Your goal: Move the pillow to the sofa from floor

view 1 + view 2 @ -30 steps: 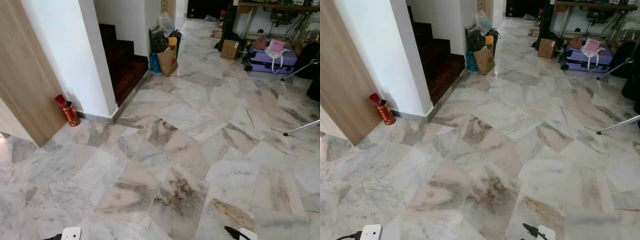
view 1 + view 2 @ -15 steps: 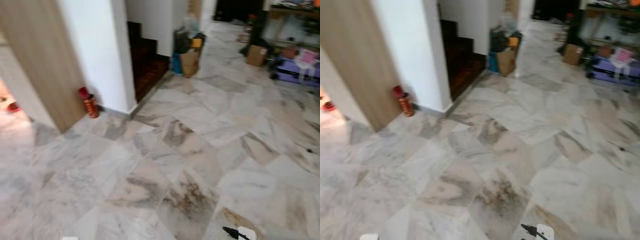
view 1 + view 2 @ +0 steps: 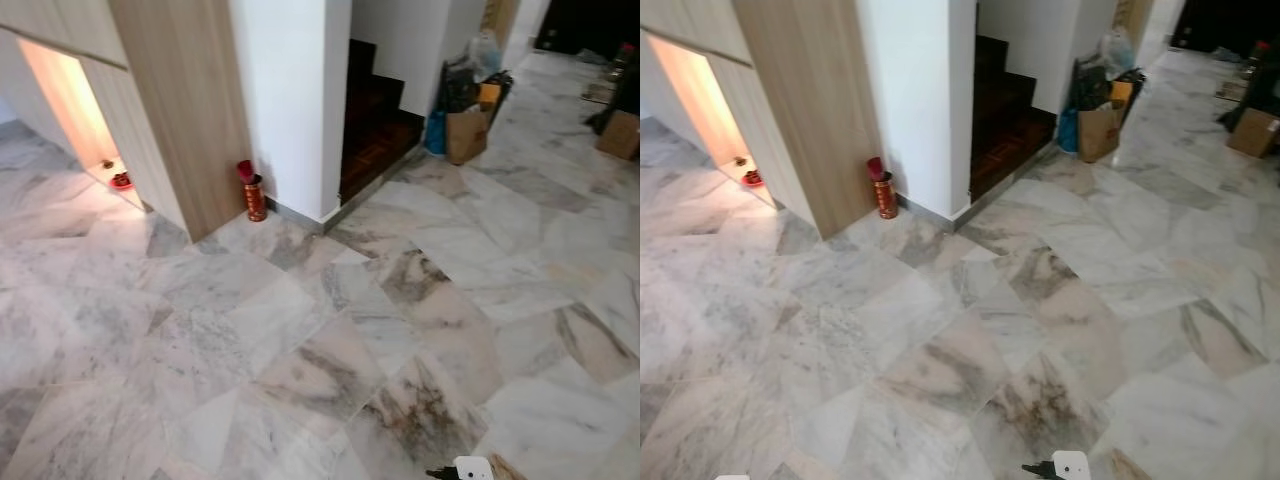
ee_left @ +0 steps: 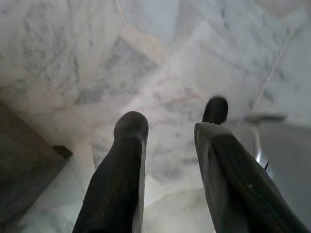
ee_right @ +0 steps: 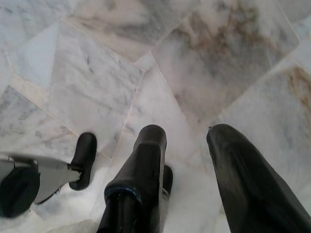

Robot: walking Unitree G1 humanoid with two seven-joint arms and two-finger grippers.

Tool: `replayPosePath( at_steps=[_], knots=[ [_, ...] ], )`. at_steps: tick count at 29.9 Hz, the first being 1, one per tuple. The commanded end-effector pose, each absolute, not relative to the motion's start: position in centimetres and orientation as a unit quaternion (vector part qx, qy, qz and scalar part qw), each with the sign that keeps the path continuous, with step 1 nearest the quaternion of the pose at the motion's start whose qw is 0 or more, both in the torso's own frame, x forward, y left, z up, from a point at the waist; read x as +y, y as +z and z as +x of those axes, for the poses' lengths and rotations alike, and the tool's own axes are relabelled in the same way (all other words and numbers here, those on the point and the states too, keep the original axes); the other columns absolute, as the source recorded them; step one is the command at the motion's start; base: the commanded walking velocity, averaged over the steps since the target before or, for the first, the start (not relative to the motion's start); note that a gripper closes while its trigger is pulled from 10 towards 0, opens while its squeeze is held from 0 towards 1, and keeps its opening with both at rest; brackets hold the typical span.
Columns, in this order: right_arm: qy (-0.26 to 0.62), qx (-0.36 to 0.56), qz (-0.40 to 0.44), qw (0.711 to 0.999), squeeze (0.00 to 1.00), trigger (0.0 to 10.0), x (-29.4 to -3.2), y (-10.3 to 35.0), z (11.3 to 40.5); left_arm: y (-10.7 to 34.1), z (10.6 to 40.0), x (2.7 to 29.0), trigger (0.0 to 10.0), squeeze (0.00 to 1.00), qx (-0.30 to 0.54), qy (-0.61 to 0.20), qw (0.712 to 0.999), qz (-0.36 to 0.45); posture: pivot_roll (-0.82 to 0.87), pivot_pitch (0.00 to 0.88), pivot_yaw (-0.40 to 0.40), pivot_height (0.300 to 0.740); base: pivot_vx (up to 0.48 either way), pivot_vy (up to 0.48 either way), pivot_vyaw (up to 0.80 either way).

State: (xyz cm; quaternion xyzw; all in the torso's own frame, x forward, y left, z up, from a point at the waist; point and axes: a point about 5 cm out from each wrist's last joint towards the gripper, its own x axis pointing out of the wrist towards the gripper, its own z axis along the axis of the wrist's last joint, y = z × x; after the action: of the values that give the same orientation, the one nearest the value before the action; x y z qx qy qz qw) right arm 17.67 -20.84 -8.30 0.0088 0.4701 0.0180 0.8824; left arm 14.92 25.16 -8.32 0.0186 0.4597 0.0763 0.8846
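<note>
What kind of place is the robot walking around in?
Probably the inside of a house, in an open hallway. There is a marble floor, a dark wooden staircase going up behind a white wall, and bags set down beside the stairs. A small red tin stands at the wall's foot.

Grey-veined white marble floor, red can, brown paper bag, pale wood panel.
</note>
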Motion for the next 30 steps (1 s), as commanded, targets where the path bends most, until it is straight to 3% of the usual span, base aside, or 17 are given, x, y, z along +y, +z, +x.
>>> replayPosePath(
  at_steps=[1, 11, 23, 30],
  knots=[
    [0.013, 0.474, 0.006, 0.880, 0.00, 10.0, -21.4, -8.4, 17.2, -8.6, 14.4, 24.9, 10.0, 0.00, 0.473, 0.068, 0.878, 0.023, -0.02, 0.000, 0.018, 0.740, 0.000, 0.000, 0.80],
    [0.025, 0.481, 0.007, 0.876, 0.00, 10.0, -19.9, -9.0, 16.4, -8.6, 14.4, 25.0, 10.0, 0.00, 0.476, 0.066, 0.877, 0.028, -0.02, 0.000, 0.026, 0.740, 0.000, 0.000, 0.80],
    [0.031, 0.468, -0.001, 0.883, 0.00, 10.0, -19.7, -8.1, 18.7, -8.7, 14.3, 24.7, 10.0, 0.00, 0.480, 0.055, 0.875, 0.036, -0.02, 0.000, 0.027, 0.740, 0.000, 0.000, 0.80],
    [0.035, 0.469, 0.000, 0.883, 0.00, 10.0, -19.3, -8.2, 18.6, -8.7, 14.4, 24.6, 10.0, 0.00, 0.478, 0.054, 0.876, 0.036, -0.02, 0.000, 0.027, 0.740, 0.000, 0.000, 0.80]
  ],
)
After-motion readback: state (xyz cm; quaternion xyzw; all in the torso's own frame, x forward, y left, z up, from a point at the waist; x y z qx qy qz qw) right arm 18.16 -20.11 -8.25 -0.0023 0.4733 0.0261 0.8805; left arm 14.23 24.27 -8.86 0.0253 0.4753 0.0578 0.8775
